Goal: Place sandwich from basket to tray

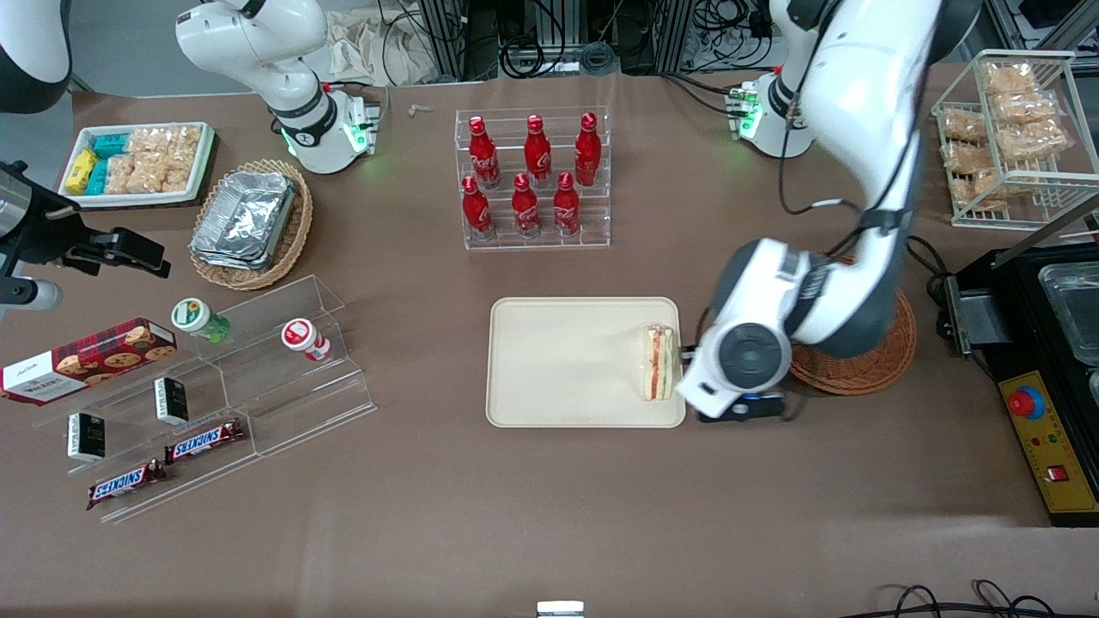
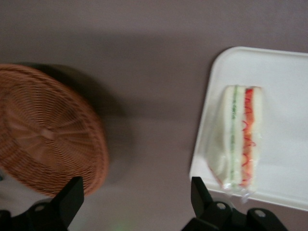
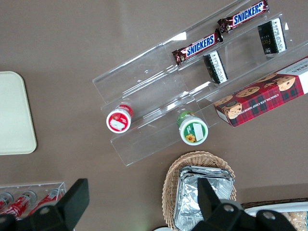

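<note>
The sandwich [image 1: 657, 363] [image 2: 239, 136], a pale wedge with red and green filling along its cut edge, lies on the cream tray [image 1: 567, 360] [image 2: 279, 96] close to the rim at the working arm's end. The reddish-brown wicker basket [image 1: 867, 365] [image 2: 45, 130] sits beside the tray, mostly under the arm, with nothing showing in it. My gripper [image 2: 136, 191] hovers open over the bare table between basket and tray, its black fingers [image 2: 72, 192] spread wide with nothing between them. In the front view the wrist housing [image 1: 745, 356] covers the fingers.
A clear rack of red cola bottles [image 1: 532, 176] stands farther from the front camera than the tray. Toward the parked arm's end are an acrylic step shelf [image 1: 215, 395] with snacks and a paler basket of foil trays [image 1: 249, 219]. A black machine [image 1: 1043, 369] sits next to the basket.
</note>
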